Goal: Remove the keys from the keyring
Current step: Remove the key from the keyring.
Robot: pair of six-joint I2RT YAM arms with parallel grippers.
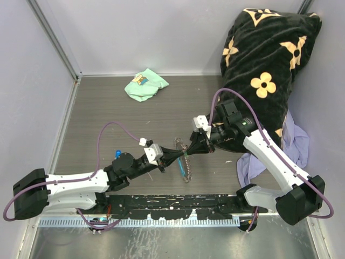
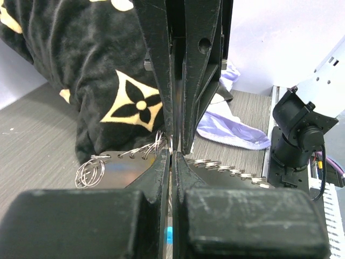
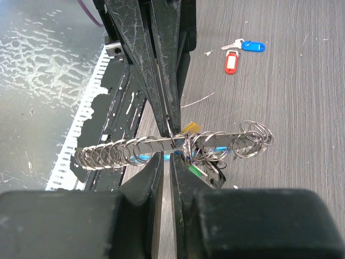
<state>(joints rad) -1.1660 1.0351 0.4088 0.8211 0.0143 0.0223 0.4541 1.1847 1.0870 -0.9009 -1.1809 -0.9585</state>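
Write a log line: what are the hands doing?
left hand: shut on keyring | right hand: opening slightly at keyring | red key, blue key: loose on table

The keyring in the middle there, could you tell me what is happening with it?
Both arms have the keyring between them. The left gripper is shut on its run of rings, and the right gripper is opening slightly at a ring beside the bunch of tagged keys hanging there. A red-tagged key and a blue-tagged key lie loose on the table, apart from the ring.
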